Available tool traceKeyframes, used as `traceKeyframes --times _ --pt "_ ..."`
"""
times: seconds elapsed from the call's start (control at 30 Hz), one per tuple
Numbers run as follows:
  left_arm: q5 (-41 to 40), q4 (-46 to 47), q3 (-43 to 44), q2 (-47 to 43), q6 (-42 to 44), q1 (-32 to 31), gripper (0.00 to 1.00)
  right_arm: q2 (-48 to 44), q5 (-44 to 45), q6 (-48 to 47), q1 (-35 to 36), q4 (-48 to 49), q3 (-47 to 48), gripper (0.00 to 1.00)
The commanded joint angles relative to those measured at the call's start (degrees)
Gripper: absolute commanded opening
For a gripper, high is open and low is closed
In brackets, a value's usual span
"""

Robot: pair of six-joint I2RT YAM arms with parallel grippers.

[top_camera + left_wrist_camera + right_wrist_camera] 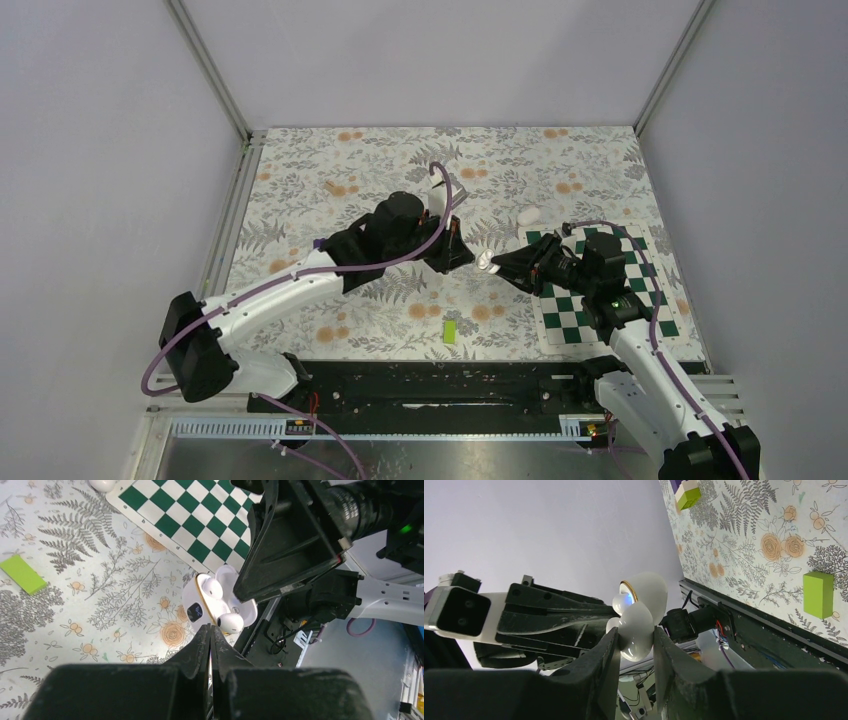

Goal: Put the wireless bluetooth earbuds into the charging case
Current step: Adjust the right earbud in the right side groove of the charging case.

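The charging case (pixel 196 611) hangs open above the table, white with a dark lit display. My right gripper (pixel 636 631) is shut on its glossy body (pixel 636 622), and its black fingers (pixel 287 545) loom over the case in the left wrist view. One of the earbuds (pixel 214 587) lies inside the case. The other earbud (pixel 231 622) rests at the case's near edge; whether it is seated I cannot tell. My left gripper (pixel 210 628) is shut with nothing between its fingers, its tips just beside that earbud. In the top view both grippers (pixel 462 255) (pixel 497 264) meet mid-table.
A green-and-white checkered mat (pixel 600 295) lies at the right, with a white rounded object (pixel 528 214) beyond its far corner. A lime-green block (pixel 450 331) sits near the front edge. A stack of purple, white and green blocks (pixel 686 492) stands to the left.
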Motion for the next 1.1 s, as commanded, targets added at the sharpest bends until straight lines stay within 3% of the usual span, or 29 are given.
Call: traceKeyframes --times 0.0,0.37,1.07 --pt "-2.58 -4.96 7.18 -1.02 2.14 -0.44 0.0 -1.02 -1.23 -0.51 0.41 1.66 1.22 0.0" --pt "-4.73 -11.53 10.94 1.42 5.93 -1.13 0.0 -0.83 -1.46 0.46 0.41 3.51 0.53 0.0" --pt "-2.95 -10.7 12.76 3.85 4.51 -2.41 0.0 -1.04 -1.38 0.45 0.37 3.54 1.0 0.0"
